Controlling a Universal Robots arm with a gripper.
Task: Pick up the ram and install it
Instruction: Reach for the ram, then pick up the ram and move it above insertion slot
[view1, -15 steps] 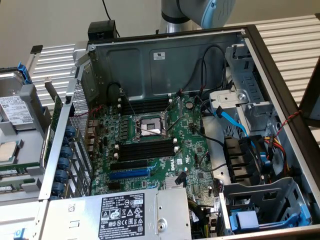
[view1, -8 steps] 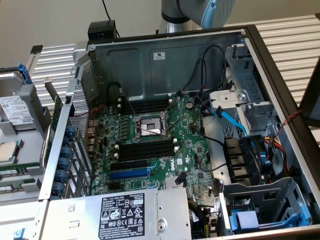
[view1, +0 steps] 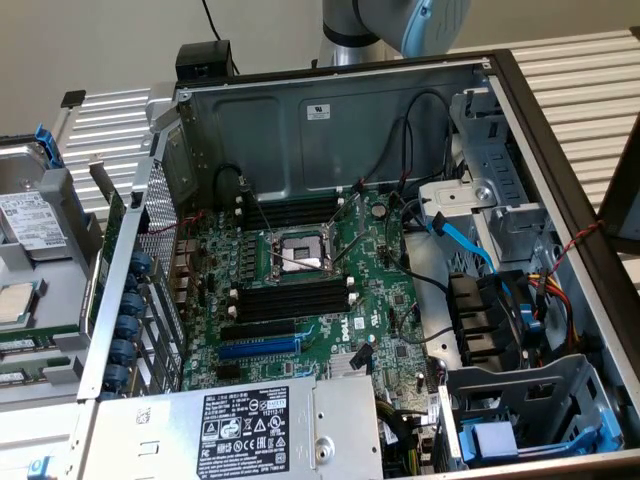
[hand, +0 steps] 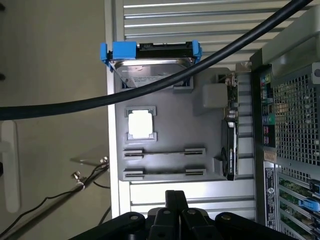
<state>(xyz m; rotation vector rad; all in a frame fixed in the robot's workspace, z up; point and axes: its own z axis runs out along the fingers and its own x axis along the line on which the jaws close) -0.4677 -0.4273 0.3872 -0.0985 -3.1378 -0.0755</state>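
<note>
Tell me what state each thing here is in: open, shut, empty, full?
gripper, shut, holding nothing.
ram sticks, lying in holders on the grey tray, not picked up.
computer case, open, side panel off.
black memory slots, empty.
blue slot, empty.
hard drive, outside the case, on the tray in its blue bracket.
</note>
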